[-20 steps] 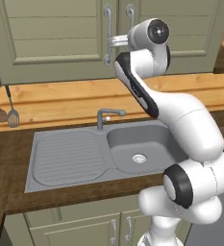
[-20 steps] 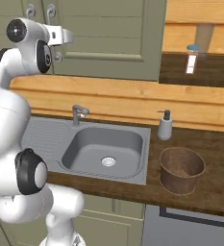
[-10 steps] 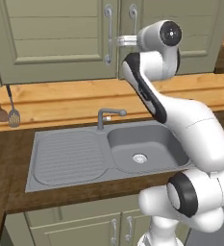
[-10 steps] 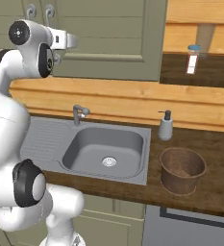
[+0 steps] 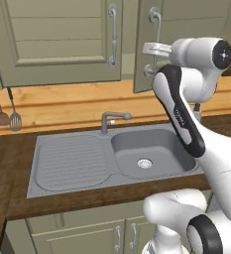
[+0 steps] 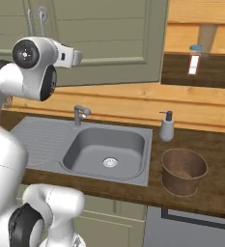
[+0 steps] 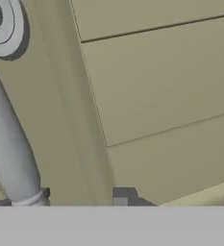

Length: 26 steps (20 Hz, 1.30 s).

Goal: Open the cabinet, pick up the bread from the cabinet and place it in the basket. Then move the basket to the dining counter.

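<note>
- At the handle point(image 7: 12, 158) of the cabinet's right door point(image 5: 191, 39), the gripper point(image 7: 80, 194) stands with its fingertips point(image 7: 120, 196) spread apart; the silver bar passes just beside one tip, apparently free, though contact cannot be ruled out from this close.
- Compared with a second ago, the jaws have parted from a near-closed pinch on the handle, but the pull appears still under way and the door only partly open.
- Directly ahead of the gripper, in the hand view, lie the sage-green panels of that door, seen at a steep angle.
- Behind and beside the gripper, the right door now hangs swung outward from the cabinet point(image 5: 62, 34), where earlier it sat nearly flush; the left door point(image 5: 57, 39) stays closed.
- Beyond the open door, the bread cannot be seen; the interior is hidden by the door leaf, so its place in the cabinet is only presumed.
- Well below and to the gripper's right, the basket point(image 6: 183, 171) stands upright on the counter point(image 6: 215, 159), near a soap dispenser point(image 6: 167, 126) and the sink point(image 6: 104, 149).
- Judged next: keep swinging the door further open.
</note>
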Available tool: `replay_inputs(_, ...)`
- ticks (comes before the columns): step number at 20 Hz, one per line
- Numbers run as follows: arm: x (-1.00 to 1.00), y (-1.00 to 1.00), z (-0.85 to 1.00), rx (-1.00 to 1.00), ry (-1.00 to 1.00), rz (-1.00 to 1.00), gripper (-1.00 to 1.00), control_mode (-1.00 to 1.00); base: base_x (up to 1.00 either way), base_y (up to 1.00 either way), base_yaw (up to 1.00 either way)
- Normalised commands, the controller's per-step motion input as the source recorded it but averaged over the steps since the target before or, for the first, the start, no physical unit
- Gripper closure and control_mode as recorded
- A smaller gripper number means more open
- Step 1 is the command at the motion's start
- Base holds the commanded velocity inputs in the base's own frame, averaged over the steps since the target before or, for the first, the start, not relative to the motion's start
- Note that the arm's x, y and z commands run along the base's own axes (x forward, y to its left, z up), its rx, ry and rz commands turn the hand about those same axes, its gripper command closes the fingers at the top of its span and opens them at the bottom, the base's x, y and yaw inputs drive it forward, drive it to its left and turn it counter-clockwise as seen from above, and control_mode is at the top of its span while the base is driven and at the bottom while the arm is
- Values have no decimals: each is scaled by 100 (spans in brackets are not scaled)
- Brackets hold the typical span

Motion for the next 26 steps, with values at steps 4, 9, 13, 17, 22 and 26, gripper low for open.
replay_inputs(4,-93,-100,0,10,0,0,100,-100,0,0,0)
replay_inputs(9,-90,-100,0,7,0,0,100,-100,0,0,0)
replay_inputs(13,-74,-100,0,4,0,0,100,-100,0,0,0)
replay_inputs(17,-66,-100,-1,3,0,0,100,-100,0,0,0)
replay_inputs(22,-31,-100,-19,1,0,-8,100,-100,0,0,0)
replay_inputs(26,-8,-100,-51,0,-5,-30,100,-100,0,0,0)
